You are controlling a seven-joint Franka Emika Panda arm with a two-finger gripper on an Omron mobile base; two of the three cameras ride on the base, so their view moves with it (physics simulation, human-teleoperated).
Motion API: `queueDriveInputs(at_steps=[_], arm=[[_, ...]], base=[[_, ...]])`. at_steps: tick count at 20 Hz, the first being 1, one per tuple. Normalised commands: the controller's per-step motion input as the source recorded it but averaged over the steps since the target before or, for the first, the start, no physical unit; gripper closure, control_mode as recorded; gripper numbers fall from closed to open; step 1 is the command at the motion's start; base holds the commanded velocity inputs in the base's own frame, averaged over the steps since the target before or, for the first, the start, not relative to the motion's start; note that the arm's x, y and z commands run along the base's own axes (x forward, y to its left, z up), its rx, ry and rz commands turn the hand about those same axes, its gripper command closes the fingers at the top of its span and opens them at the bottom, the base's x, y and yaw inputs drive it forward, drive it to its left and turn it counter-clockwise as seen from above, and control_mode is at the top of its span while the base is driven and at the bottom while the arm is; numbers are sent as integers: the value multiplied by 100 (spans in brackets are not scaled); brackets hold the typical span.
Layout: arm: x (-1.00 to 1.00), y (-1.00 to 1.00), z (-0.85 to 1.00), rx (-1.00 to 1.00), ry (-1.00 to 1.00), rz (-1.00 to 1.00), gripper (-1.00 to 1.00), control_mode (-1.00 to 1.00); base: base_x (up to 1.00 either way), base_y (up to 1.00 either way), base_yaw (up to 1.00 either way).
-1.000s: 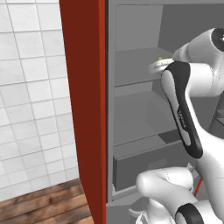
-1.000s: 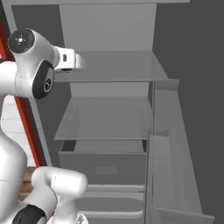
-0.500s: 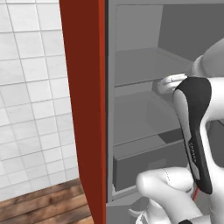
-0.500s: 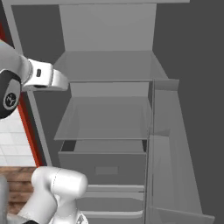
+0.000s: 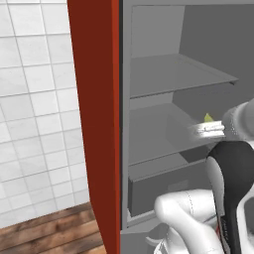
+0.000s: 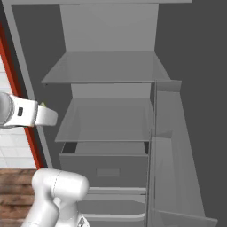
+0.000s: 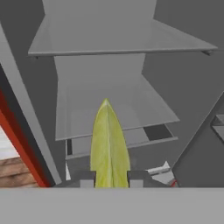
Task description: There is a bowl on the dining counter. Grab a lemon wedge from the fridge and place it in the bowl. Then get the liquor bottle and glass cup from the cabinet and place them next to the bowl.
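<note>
The gripper (image 7: 108, 178) is closed on the lemon wedge (image 7: 109, 144), which stands point-up between the two fingertips, in front of the open fridge (image 6: 111, 71) and level with its middle shelf (image 6: 106, 119). The wedge is small and tapered, so the hold looks slim: a fast swing toward the bowl could let it slide out. The red panel (image 5: 94, 124) sits close on the left, and clipping it while turning away might knock the wedge loose.

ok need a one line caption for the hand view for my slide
Gripper shut on the lemon wedge, its tip pointing at the open fridge's grey shelves.
</note>
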Motion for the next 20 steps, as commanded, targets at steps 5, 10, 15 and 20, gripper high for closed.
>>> queueDriveInputs(at_steps=[5, 10, 15, 20], arm=[[-23, 0, -2, 0, -4, 0, 100, 100], [0, 0, 0, 0, 0, 0, 100, 100], [0, 0, 0, 0, 0, 0, 100, 100], [0, 0, 0, 0, 0, 0, 100, 100]], base=[[-41, 1, 0], [-100, 23, 1], [-100, 63, 32], [-65, 72, 71]])
